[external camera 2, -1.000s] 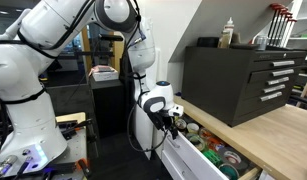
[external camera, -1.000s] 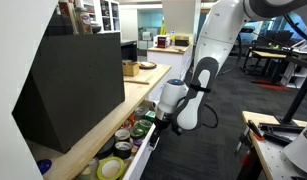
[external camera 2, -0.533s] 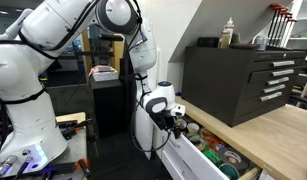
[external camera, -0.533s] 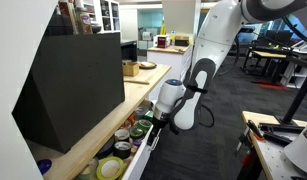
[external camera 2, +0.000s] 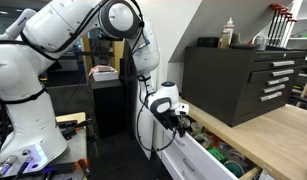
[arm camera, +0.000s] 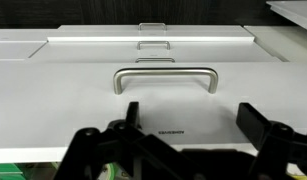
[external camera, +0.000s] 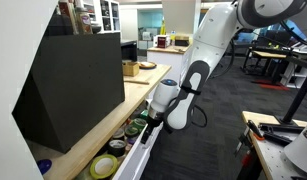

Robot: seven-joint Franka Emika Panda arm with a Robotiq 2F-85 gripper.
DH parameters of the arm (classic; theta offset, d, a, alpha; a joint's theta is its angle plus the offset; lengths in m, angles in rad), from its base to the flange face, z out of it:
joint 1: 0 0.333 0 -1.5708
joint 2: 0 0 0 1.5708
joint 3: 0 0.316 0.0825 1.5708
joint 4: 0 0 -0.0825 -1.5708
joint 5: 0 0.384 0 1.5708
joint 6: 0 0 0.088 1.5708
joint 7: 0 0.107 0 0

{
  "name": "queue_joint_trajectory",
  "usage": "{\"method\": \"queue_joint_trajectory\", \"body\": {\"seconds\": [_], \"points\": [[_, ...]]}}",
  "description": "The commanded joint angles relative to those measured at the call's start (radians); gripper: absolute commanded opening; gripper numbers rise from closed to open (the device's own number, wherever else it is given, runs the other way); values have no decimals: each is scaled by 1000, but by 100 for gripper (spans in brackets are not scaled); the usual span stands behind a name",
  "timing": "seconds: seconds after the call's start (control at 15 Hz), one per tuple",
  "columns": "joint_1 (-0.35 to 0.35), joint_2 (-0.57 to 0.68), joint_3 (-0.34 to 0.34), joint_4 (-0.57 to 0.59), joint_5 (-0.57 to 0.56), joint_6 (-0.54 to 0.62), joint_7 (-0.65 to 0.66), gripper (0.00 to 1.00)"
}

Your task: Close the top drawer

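Note:
The top drawer (external camera: 141, 163) of the white cabinet stands partly pulled out under the wooden countertop, with several tape rolls and small items inside; it also shows in an exterior view (external camera 2: 196, 160). My gripper (external camera: 149, 124) (external camera 2: 183, 122) is at the drawer's flat white front panel (arm camera: 83, 110), touching or almost touching it. In the wrist view my gripper (arm camera: 191, 115) is open and empty, with its black fingers (arm camera: 131, 112) spread wide just below the front's metal handle (arm camera: 165, 78). More drawer fronts with handles show above it.
A wooden countertop (external camera: 93, 125) carries a large black tool chest (external camera: 73, 85) (external camera 2: 243, 75) right above the drawer. Office desks and chairs stand farther back. A workbench (external camera: 278, 145) is on the other side of the open floor aisle.
My arm has moved toward the cabinet and the drawer has slid inward. Less of its contents shows than a second ago.

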Motion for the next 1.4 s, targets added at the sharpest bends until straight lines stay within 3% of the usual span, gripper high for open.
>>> {"method": "queue_joint_trajectory", "body": {"seconds": [0.0, 0.73, 1.0, 1.33], "points": [[1, 48, 4, 126, 15, -31, -17, 100], [5, 171, 19, 381, 18, -82, -19, 100], [-19, 151, 66, 345, 20, -72, -25, 100], [-76, 77, 151, 197, 21, -58, -35, 100]]}}
